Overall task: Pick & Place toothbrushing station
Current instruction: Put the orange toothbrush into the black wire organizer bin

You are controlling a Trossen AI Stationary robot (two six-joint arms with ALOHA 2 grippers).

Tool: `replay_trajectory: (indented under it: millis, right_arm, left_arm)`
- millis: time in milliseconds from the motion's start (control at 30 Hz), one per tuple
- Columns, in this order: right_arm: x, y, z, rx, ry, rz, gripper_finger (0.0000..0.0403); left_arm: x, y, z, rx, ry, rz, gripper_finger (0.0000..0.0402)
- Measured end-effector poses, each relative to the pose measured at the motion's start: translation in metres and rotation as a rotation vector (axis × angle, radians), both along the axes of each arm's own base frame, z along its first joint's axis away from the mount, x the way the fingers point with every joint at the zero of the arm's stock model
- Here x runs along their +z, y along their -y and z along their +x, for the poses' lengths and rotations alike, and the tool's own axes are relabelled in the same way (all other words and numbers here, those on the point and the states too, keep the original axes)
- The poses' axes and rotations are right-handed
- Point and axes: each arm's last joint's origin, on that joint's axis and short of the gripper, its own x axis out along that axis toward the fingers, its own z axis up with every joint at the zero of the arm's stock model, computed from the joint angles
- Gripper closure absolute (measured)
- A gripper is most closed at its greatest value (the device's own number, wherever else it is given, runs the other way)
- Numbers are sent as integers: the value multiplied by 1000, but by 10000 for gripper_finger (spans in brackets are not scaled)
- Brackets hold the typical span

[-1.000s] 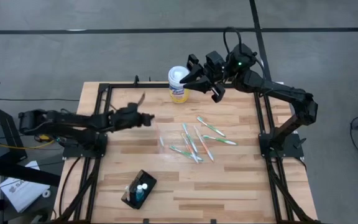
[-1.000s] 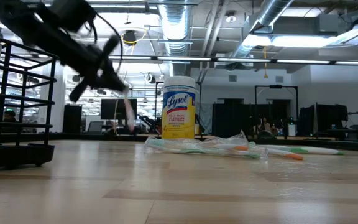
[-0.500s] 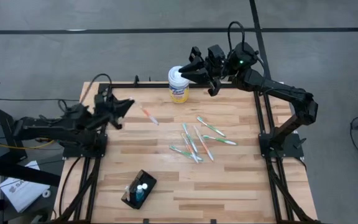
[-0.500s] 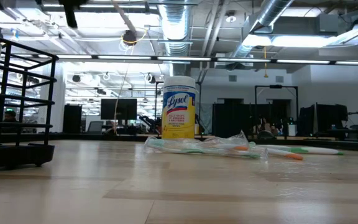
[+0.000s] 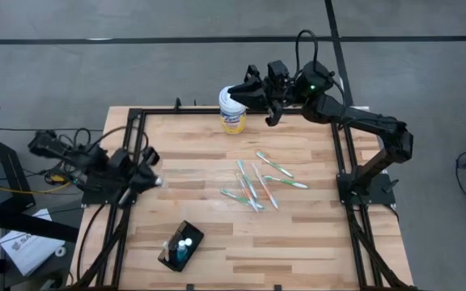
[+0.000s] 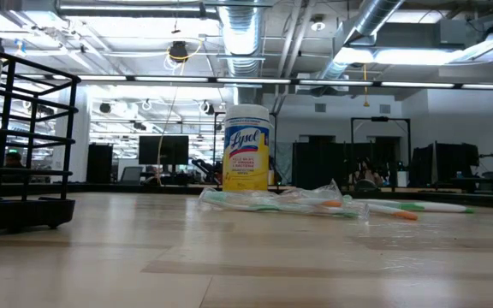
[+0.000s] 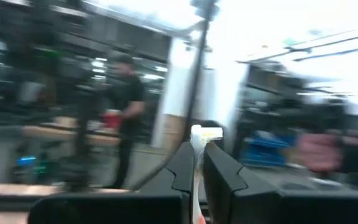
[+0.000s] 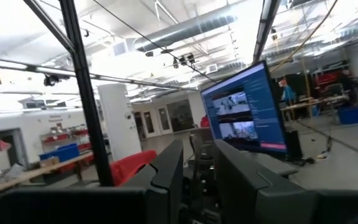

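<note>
Black toothbrushing station (image 5: pixel 180 246) sits untouched; left gripper (image 7: pixel 197 163) blurred, pinching a toothbrush (image 7: pixel 199 138).

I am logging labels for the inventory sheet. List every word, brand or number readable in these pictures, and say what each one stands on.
"Lysol": on the yellow label of the wipes canister, read in the low view.
The smaller print under that brand name is too small to read.
The monitor in the right wrist view shows windows whose text is too small to read.
Nothing else carries legible text.
</note>
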Motion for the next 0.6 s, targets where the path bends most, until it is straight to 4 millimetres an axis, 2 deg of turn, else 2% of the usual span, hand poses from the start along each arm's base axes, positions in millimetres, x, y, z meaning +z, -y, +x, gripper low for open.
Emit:
replay_trajectory:
  millis: [333, 467, 600]
  right_arm:
    - [1, -27, 8, -6, 9, 65, 321]
    - [1, -33, 9, 7, 12, 64, 321]
    - [1, -38, 10, 23, 10, 64, 321]
  left_arm:
    - [20, 25, -22, -315, 90, 3, 396]
    - [5, 37, -23, -384, -107, -2, 396]
    - [-14, 50, -19, -349, -297, 38, 396]
